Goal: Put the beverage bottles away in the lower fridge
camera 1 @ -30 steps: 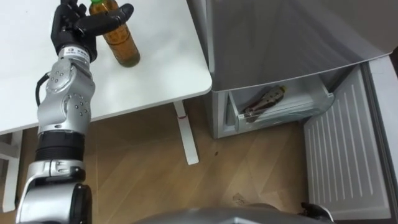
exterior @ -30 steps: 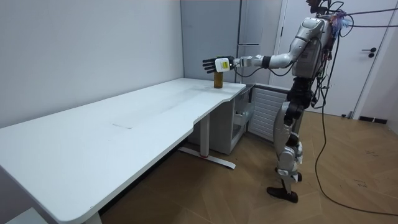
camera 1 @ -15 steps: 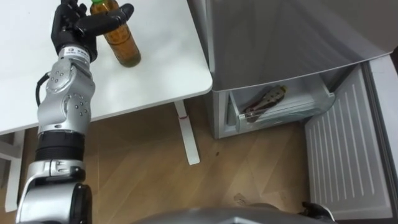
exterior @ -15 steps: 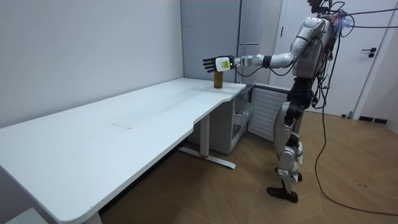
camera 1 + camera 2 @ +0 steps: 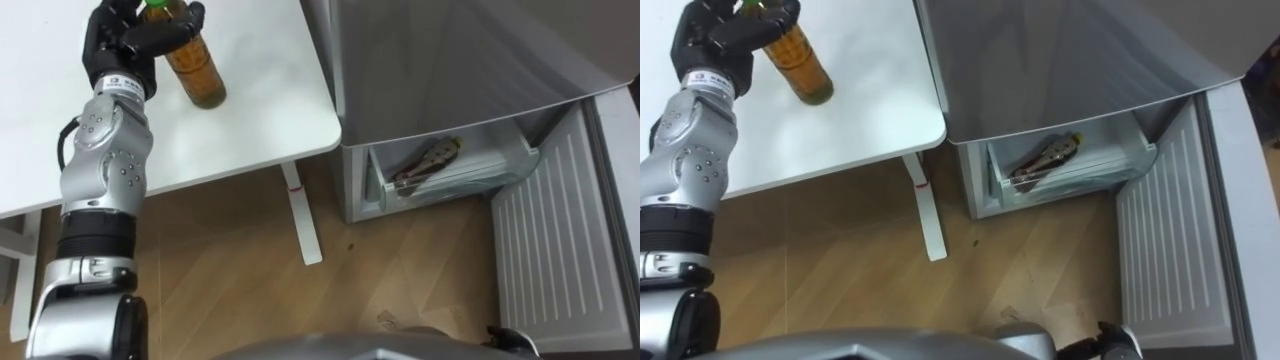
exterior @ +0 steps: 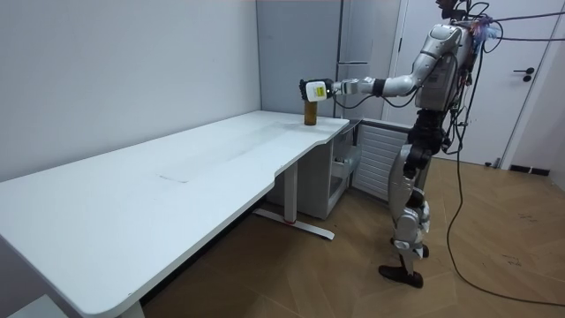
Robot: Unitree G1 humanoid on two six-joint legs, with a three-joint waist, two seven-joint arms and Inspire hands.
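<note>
An amber drink bottle [image 5: 196, 72] with a green cap stands upright near the right corner of the white table [image 5: 275, 105]. My left hand [image 5: 122, 42] is at the bottle's upper part, its fingers and thumb starting to close round the neck. In the room view the left hand [image 6: 315, 89] sits on top of the bottle [image 6: 310, 113] at the table's far end. To the right, the lower fridge [image 5: 440, 175] stands open, and a brownish bottle [image 5: 425, 160] lies in its clear drawer.
The open fridge door [image 5: 555, 245] swings out to the right over the wooden floor [image 5: 220, 270]. The grey fridge body [image 5: 450, 60] stands right beside the table's edge. A white table leg [image 5: 300, 215] stands between table and fridge.
My left hand has started to close: the thumb and fingers, spread open beside the bottle before, are now starting to bend round its neck. The bottle has stayed in place.
</note>
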